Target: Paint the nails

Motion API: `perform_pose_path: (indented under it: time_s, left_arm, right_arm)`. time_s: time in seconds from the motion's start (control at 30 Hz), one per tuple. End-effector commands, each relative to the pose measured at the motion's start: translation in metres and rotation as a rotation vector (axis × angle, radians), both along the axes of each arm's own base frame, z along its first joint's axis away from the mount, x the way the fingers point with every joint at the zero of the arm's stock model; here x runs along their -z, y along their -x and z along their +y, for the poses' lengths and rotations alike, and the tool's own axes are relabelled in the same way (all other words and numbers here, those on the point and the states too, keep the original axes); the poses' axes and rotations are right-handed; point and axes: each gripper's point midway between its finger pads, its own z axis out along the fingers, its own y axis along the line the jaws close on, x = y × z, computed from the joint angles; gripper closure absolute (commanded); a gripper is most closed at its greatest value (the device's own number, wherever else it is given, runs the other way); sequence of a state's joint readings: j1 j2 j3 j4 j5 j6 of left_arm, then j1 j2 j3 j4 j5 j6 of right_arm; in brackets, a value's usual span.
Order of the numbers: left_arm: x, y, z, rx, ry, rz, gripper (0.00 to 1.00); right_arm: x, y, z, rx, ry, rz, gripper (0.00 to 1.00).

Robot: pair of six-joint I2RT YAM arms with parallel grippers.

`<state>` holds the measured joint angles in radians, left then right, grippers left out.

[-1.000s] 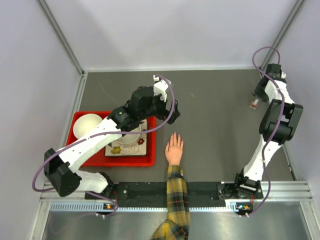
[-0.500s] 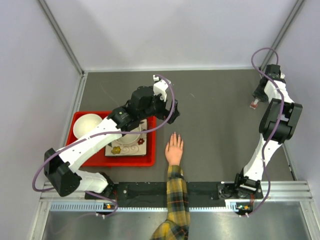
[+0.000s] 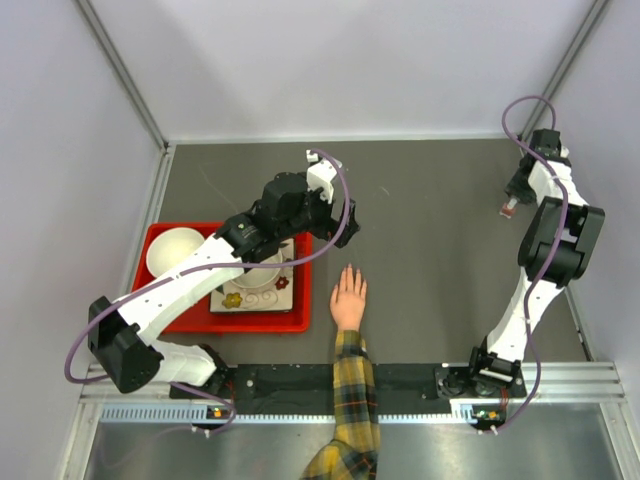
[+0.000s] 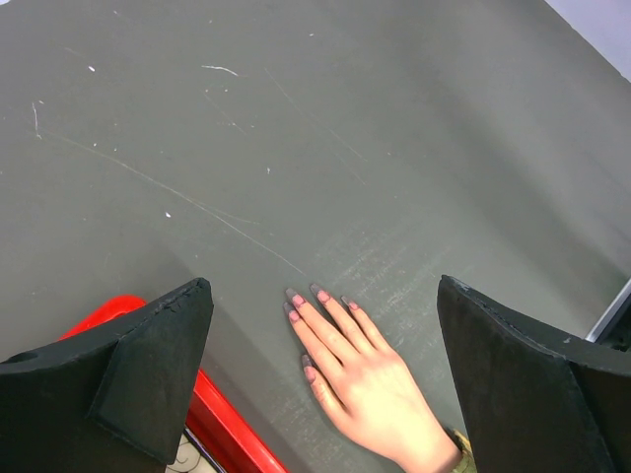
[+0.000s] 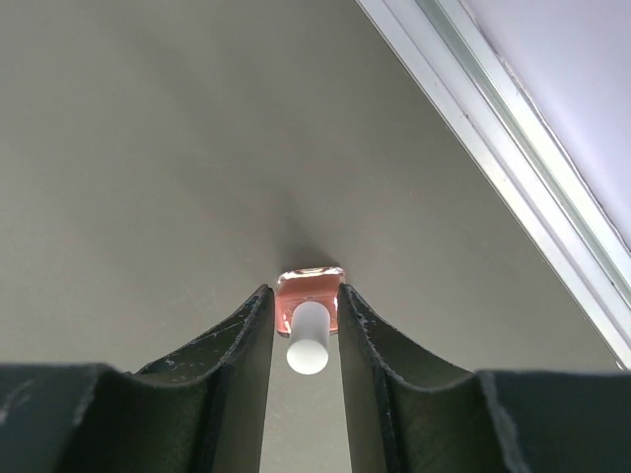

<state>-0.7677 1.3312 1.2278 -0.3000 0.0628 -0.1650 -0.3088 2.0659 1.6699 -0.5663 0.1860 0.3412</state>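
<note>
A light-skinned hand point(image 3: 349, 297) with a yellow-and-dark plaid sleeve point(image 3: 354, 390) lies flat on the grey table, fingers pointing away from the arms. In the left wrist view its nails point(image 4: 322, 295) look pink with greyish tips. My left gripper point(image 4: 323, 286) is open and empty, hovering above the hand's fingertips; the left arm point(image 3: 290, 205) reaches over the tray. My right gripper point(image 5: 306, 296) is at the far right point(image 3: 510, 200), closing around a small pink nail polish bottle point(image 5: 308, 288) with a white cap point(image 5: 308, 340). The bottle also shows in the top view point(image 3: 508, 208).
A red tray point(image 3: 160, 235) to the left of the hand holds a white bowl point(image 3: 175, 250) and a patterned plate point(image 3: 255, 295). Its red rim point(image 4: 212, 419) shows under the left gripper. A metal rail point(image 5: 513, 138) and the wall run close beside the bottle.
The right arm has shifted very slightly, with its jaws closing around the bottle. The hand and the left arm have not moved.
</note>
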Motion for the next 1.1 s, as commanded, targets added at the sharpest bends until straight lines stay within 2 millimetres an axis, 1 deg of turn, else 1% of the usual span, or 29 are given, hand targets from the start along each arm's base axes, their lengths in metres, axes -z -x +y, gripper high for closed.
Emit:
perform_pose_path:
  time_s: [0.0,0.2,0.47,0.5,0.57,0.6,0.63,0.67,0.7,0.77,0.8,0.87,0.9,0.93,0.97,1.0,1.03,1.07]
  left_arm:
    - [-0.028,0.001,-0.003,0.013,0.052,-0.063,0.0]
    - [-0.028,0.002,-0.002,0.012,0.052,-0.066,0.01]
    - [-0.028,0.002,-0.001,0.012,0.053,-0.067,0.01]
    - [-0.028,0.002,-0.001,0.012,0.052,-0.066,0.01]
    - [-0.029,0.002,-0.002,0.012,0.054,-0.068,0.01]
    - [-0.029,0.002,-0.001,0.011,0.056,-0.066,0.01]
    - [-0.03,0.003,-0.002,0.015,0.059,-0.065,0.0]
    - [-0.03,0.003,-0.002,0.017,0.06,-0.062,0.01]
    - [-0.031,0.004,-0.003,0.016,0.07,-0.056,0.01]
    - [-0.034,0.008,-0.005,0.033,0.087,-0.046,0.01]
    - [-0.035,0.01,-0.007,0.037,0.101,-0.035,0.0]
    - [-0.04,0.014,-0.008,0.046,0.125,-0.02,0.0]
    - [-0.04,0.015,-0.009,0.048,0.133,-0.016,0.0]
    - [-0.045,0.015,-0.01,0.051,0.149,-0.027,0.0]
    - [-0.044,0.019,-0.011,0.073,0.161,-0.03,0.0]
    - [-0.044,0.022,-0.013,0.1,0.167,-0.037,0.0]
    - [-0.044,0.026,-0.015,0.126,0.175,-0.045,0.0]
    - [-0.047,0.03,-0.016,0.149,0.197,-0.065,0.01]
  right_arm:
    - [0.004,-0.004,-0.005,0.0,0.003,-0.005,0.68]
    - [0.007,-0.003,-0.003,-0.002,0.012,0.012,0.68]
    - [0.01,-0.001,0.001,-0.015,0.039,0.039,0.72]
    - [0.009,-0.001,0.001,-0.015,0.044,0.041,0.77]
    - [0.006,-0.002,0.002,-0.025,0.053,0.041,0.81]
    - [0.004,-0.002,0.002,-0.035,0.067,0.047,0.89]
    - [0.0,-0.001,0.001,-0.035,0.079,0.052,0.92]
    - [-0.007,-0.006,0.005,-0.045,0.096,0.043,0.95]
    - [-0.016,-0.005,0.004,-0.046,0.126,0.043,1.0]
    - [-0.03,-0.005,0.008,-0.053,0.153,0.044,1.0]
    - [-0.043,-0.005,0.014,-0.065,0.173,0.03,1.0]
    - [-0.058,0.0,0.024,-0.089,0.176,0.034,1.0]
    - [-0.076,0.0,0.04,-0.126,0.173,0.002,1.0]
    - [-0.08,0.005,0.054,-0.163,0.15,0.011,1.0]
    - [-0.086,0.006,0.075,-0.22,0.109,-0.006,1.0]
    - [-0.094,0.009,0.091,-0.256,0.084,-0.021,1.0]
    - [-0.108,0.015,0.12,-0.327,0.058,-0.051,1.0]
    - [-0.115,0.022,0.142,-0.383,0.014,-0.06,1.0]
